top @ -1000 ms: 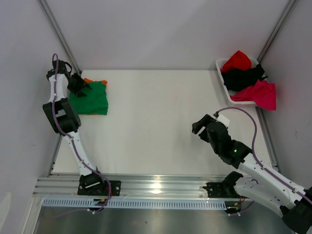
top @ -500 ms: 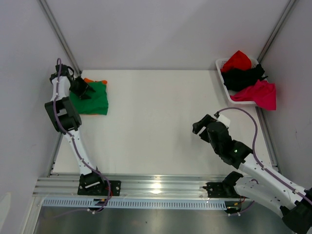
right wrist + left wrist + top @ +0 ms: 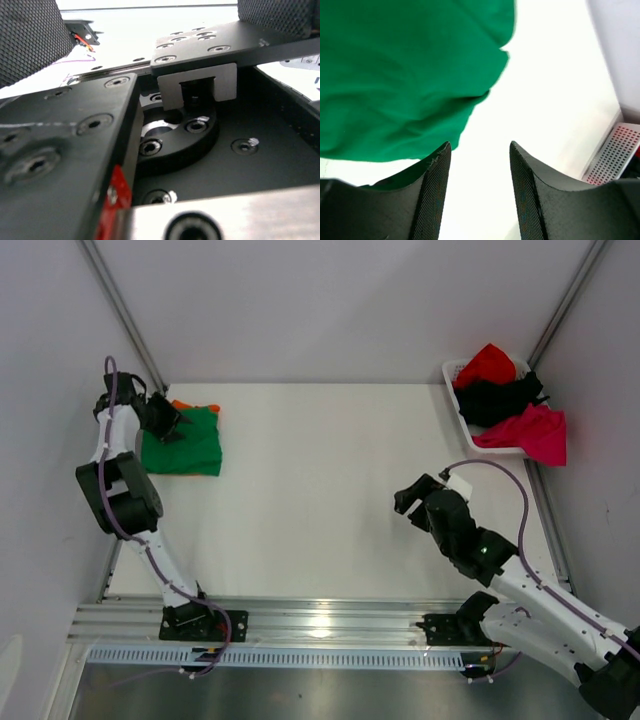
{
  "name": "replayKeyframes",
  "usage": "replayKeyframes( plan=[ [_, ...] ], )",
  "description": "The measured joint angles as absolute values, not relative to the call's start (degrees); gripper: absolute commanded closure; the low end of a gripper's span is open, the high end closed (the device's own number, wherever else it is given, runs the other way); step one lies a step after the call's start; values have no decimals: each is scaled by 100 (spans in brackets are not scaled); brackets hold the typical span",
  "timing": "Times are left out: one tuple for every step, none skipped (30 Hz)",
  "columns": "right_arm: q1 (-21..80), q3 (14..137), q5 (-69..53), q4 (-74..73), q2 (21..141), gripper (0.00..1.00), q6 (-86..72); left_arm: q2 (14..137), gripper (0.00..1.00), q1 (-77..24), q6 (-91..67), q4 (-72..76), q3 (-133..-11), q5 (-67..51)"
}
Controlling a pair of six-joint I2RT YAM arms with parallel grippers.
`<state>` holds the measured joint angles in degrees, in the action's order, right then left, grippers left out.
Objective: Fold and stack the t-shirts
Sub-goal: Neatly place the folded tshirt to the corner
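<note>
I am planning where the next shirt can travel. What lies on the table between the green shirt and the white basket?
Nothing: the top view shows only bare white table between the green shirt and the basket.

We find a white tabletop [image 3: 330, 490] bearing a folded green cloth t-shirt [image 3: 185, 445] atop an orange cloth t-shirt [image 3: 181, 405] upper left, and a white slotted basket [image 3: 450, 371] upper right.

White desk [image 3: 330, 490], matte, evenly lit. Plain pale grey back wall [image 3: 340, 300], with side walls left [image 3: 45, 440] and right [image 3: 612, 390]. Slanted metal struts [image 3: 120, 305] run up both rear corners. Ribbed aluminium rail [image 3: 300, 623] along the near edge, with a bright glare spot at its centre. Dull grey surface [image 3: 330, 695] below it.
</note>
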<state>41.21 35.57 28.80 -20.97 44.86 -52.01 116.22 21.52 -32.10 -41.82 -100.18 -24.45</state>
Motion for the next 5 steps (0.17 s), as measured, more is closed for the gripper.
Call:
replayKeyframes(
  plan=[
    [4121,3557,2858,-2084,4521,20,-5201,11502,47,2150,-3212,-4130,-10018,-2421],
    [4121,3555,2840,-2067,4545,20,-5199,11404,48,2147,-3212,-4097,-10018,-2401],
    [4121,3555,2821,-2053,4565,20,-5196,11332,50,2145,-3205,-4091,-10027,-2359],
    [4121,3555,2808,-2040,4576,20,-5192,11292,51,2145,-3194,-4093,-10033,-2305],
    [4121,3555,2801,-2027,4580,20,-5188,11284,50,2145,-3186,-4095,-10033,-2235]
  ],
)
